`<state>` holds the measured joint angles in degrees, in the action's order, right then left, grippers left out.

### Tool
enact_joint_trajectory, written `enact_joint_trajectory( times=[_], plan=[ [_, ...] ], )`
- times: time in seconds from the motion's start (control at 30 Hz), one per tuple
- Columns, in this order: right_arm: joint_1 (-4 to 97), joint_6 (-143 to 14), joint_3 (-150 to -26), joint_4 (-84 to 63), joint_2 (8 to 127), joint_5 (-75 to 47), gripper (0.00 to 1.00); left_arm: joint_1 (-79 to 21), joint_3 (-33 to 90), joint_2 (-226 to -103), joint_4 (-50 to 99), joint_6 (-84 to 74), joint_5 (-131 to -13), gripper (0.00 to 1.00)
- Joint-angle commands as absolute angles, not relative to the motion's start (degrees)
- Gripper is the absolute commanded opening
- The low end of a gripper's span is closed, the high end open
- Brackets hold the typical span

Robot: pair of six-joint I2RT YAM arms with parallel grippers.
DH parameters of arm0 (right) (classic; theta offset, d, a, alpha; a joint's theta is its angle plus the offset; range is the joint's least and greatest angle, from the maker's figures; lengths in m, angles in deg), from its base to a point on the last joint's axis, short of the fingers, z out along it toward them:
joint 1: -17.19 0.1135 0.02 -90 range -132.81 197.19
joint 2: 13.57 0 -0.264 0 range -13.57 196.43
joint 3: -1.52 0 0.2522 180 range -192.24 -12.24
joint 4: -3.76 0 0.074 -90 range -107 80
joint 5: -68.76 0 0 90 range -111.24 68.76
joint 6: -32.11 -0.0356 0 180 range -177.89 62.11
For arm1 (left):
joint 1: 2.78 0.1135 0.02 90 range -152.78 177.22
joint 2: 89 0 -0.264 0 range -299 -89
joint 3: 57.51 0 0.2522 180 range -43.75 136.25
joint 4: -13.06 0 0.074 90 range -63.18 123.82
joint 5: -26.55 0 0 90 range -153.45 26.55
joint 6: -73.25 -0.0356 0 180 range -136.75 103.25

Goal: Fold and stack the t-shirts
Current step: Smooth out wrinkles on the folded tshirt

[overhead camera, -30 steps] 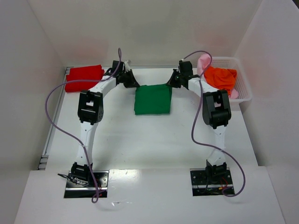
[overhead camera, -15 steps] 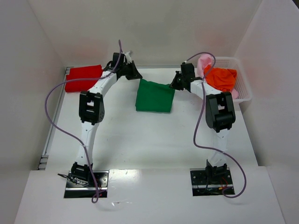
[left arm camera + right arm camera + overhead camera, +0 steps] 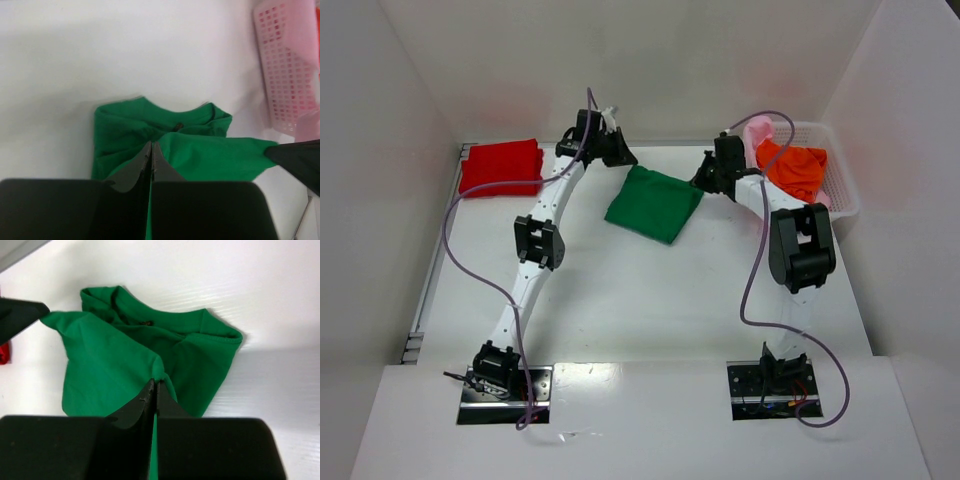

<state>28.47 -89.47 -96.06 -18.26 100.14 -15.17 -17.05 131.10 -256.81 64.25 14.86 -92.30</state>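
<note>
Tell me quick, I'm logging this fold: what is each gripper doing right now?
Left gripper: shut on a corner of the green t-shirt.
Right gripper: shut on the same green t-shirt.

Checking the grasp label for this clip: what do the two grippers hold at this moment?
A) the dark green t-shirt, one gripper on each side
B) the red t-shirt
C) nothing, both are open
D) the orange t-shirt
A: the left gripper and the right gripper are each shut on an edge of the dark green t-shirt, with cloth stretched between them.
</note>
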Motion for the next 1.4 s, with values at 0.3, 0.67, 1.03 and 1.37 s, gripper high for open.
enact_joint_trajectory(
  times=[0.3,0.67,1.03,1.37],
  plan=[
    [25.9,-90.9,-90.3,-14.8,95.2,-22.3,0.02,-16.8,135.8,-257.8,68.6,12.1,-92.2,0.04],
    [24.8,-90.9,-92.6,-14.3,99.7,-24.9,0.04,-16.8,135.8,-258.4,69.2,10.7,-91.9,1.00],
    [24.3,-94.9,-92.6,-16.6,102.4,-29.4,0.26,-16.3,135.8,-256.8,72.3,8.9,-92.8,0.99],
    [23.8,-95.4,-90.4,-16.6,100.1,-31.0,0.65,-16.3,135.8,-253.1,77.5,5.5,-88.0,0.99]
  ],
)
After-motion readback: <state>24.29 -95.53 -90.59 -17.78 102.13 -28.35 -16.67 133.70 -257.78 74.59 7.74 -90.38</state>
